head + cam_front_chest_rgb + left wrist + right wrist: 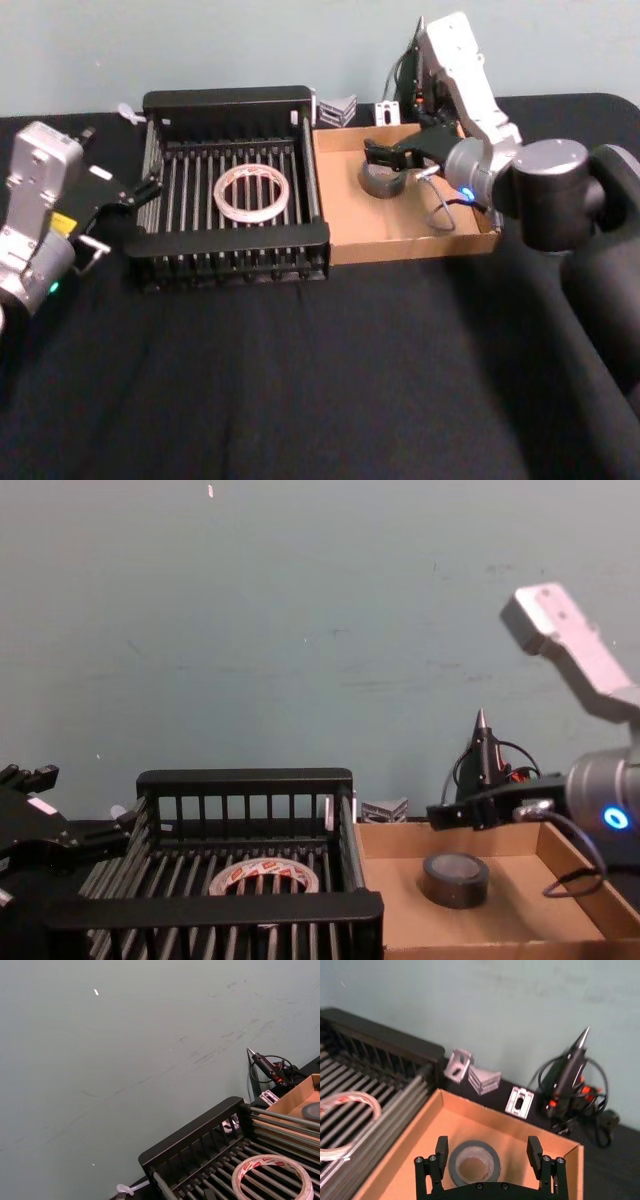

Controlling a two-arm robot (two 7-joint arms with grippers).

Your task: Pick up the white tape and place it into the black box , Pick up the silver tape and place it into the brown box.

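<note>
While the slatted black plastic crate (232, 245) is sitting flush against the shallow brown cardboard tray (400, 238), the flat whitish tape ring (252, 192) is lying on the crate's ribbed floor and the chunky grey-silver tape roll (381, 181) is resting on the tray's floor. The right gripper (490, 1156) is hovering over that roll, released, fingers spread. The left gripper (138, 190) is waiting by the crate's left wall; it's open and empty.
</note>
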